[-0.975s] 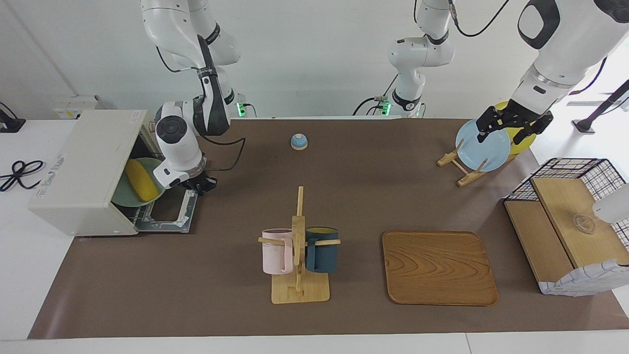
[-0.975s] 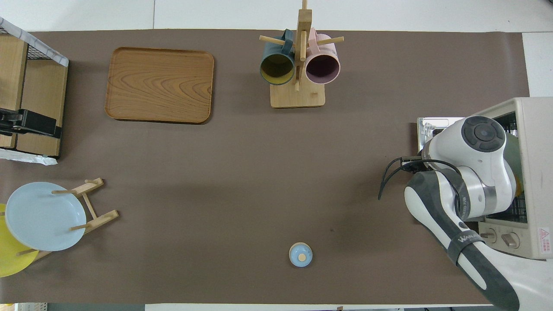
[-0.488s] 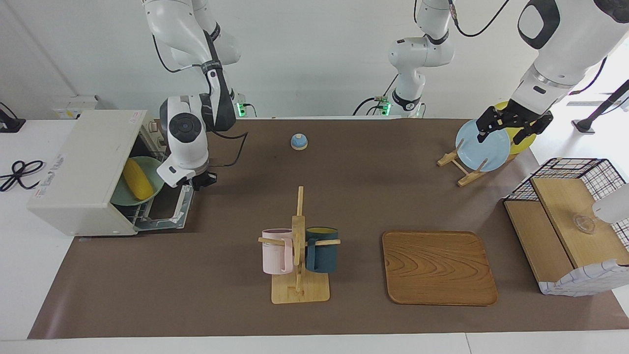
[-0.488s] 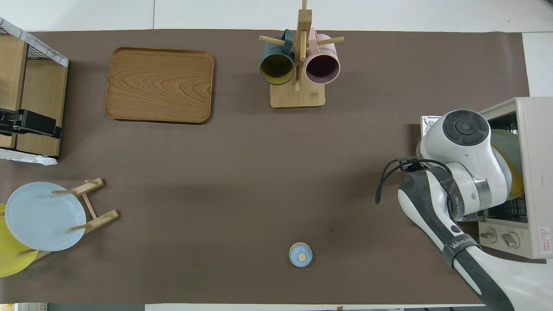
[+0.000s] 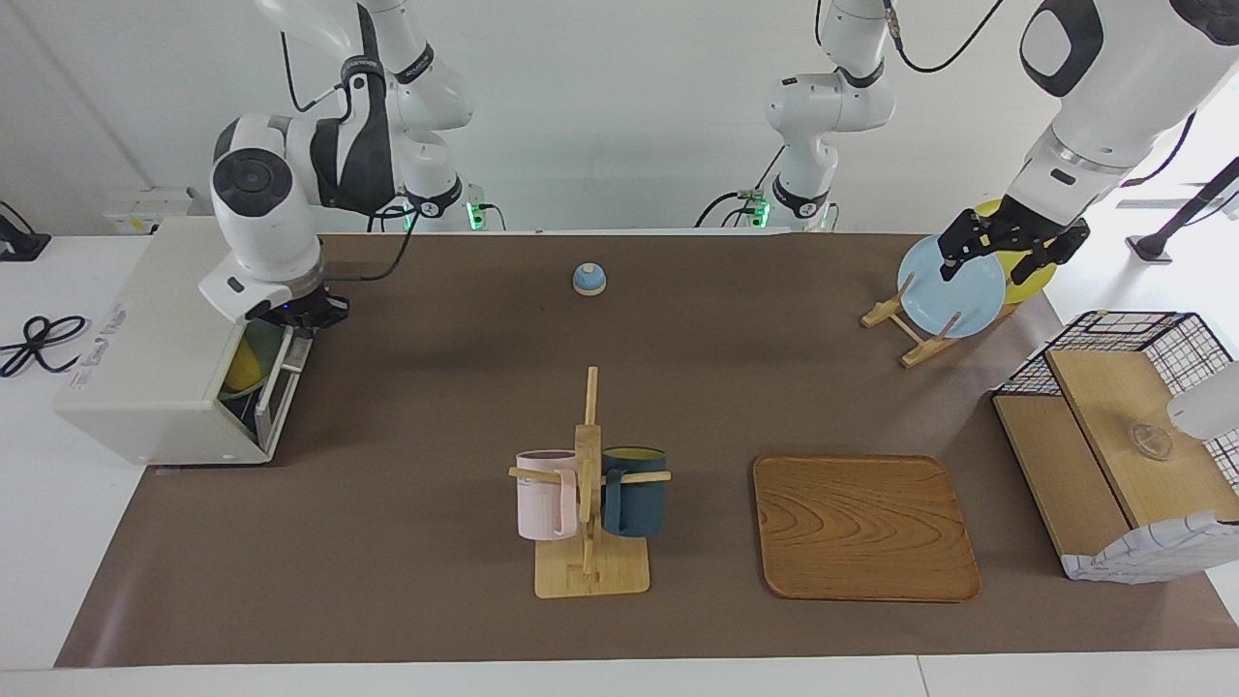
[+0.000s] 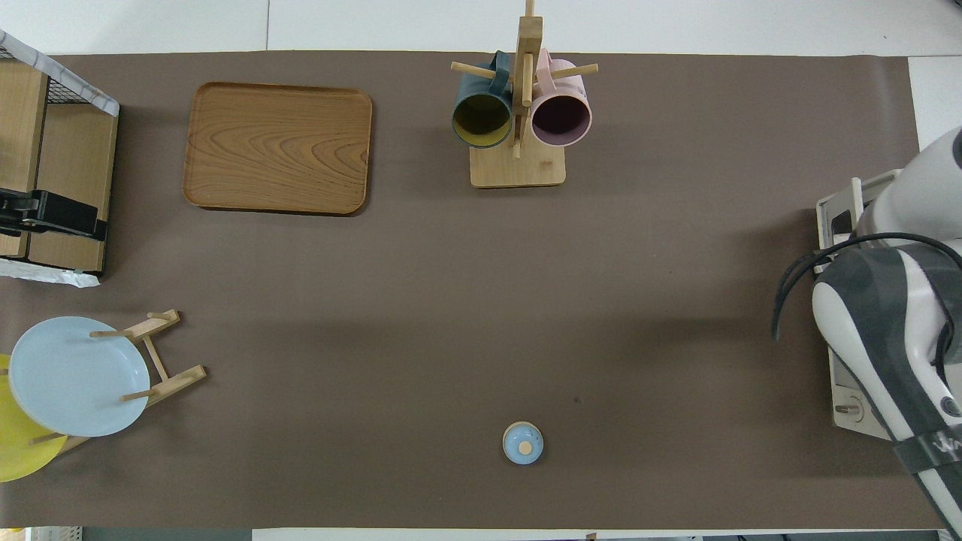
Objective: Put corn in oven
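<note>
Corn (image 5: 241,362) lay inside oven (image 5: 165,339), door nearly shut; prob. light, stiff, slick, best held mid-cob. Right gripper (image 5: 302,312) at door top, left gripper (image 5: 1007,250) over plates; right fingers shut, left fingers open.

Corn (image 5: 239,366) apparently inside oven (image 5: 160,348) — right claw (image 5: 308,315) at its door

**Light and picture quality**

Bright, even room light from above. Soft, short shadows: under the mug rack (image 5: 590,484), beside the wooden tray (image 5: 864,528), a diffuse patch on the tabletop (image 5: 465,368) near the oven (image 5: 160,339). Facing view overexposed at its upper corner. Both views sharp; no motion blur. Slight edge curvature overhead.
</note>
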Controlling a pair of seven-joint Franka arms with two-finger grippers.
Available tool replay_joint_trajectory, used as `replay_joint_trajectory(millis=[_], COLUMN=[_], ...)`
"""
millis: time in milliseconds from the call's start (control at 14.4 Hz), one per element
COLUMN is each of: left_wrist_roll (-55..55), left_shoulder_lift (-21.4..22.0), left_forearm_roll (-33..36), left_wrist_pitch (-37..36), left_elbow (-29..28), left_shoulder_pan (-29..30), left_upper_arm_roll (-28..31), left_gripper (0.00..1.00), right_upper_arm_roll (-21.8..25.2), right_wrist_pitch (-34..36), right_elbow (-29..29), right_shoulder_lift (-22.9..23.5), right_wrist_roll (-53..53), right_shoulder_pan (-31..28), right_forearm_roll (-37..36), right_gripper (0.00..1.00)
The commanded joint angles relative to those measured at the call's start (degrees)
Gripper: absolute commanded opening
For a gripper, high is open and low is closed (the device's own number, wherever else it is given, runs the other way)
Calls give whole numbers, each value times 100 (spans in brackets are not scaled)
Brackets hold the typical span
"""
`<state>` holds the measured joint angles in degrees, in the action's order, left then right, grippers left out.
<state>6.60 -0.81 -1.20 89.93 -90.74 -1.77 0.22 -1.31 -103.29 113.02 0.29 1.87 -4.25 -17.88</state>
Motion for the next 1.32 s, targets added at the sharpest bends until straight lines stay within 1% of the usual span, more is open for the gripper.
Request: replay_joint_trajectory(millis=[0,139,209,279,418,557,627,697,766,1045,1184,1254], left_wrist_roll=[-54,-45,-45,-45,-45,-45,-45,-45,-45,-45,-45,-45], left_shoulder_lift=[89,90,90,90,81,90,90,81,89,90,81,89], left_forearm_roll=[111,111,111,111,111,111,111,111,111,111,111,111], left_wrist_pitch=[-72,-63,-63,-63,-63,-63,-72,-63,-63,-63,-63,-63], left_elbow=[-49,-49,-58,-50,-58,-49,-58,-50,-49,-50,-49,-58], left_shoulder_pan=[54,54,54,54,54,54,54,54,54,54,54,54], left_upper_arm_roll=[-40,-40,-40,-40,-40,-40,-40,-40,-40,-40,-40,-40], left_gripper=[100,100,100,100,100,100,100,100,100,100,100,100], right_upper_arm_roll=[78,70,61,61,61,26,26,26,35,8,-158,-167], right_wrist_pitch=[-60,168,361,650,1134,1329,1355,1451,1496,1505,1584,1584], right_elbow=[18,-87,-296,-629,-1183,-1370,-1379,-1388,-1397,-1581,-1678,-1696], right_shoulder_lift=[78,-81,-99,-81,-81,-90,-108,-125,-169,-178,-161,-160], right_wrist_roll=[200,297,297,297,358,367,367,367,358,315,288,245], right_shoulder_pan=[-172,-163,-129,-102,-102,-93,-93,-93,-93,-76,-76,-76], right_forearm_roll=[-251,-190,36,317,879,1145,1355,1618,1751,1823,1867,1867], right_gripper=[0,0,0,1,27,39,53,78,100,100,100,100])
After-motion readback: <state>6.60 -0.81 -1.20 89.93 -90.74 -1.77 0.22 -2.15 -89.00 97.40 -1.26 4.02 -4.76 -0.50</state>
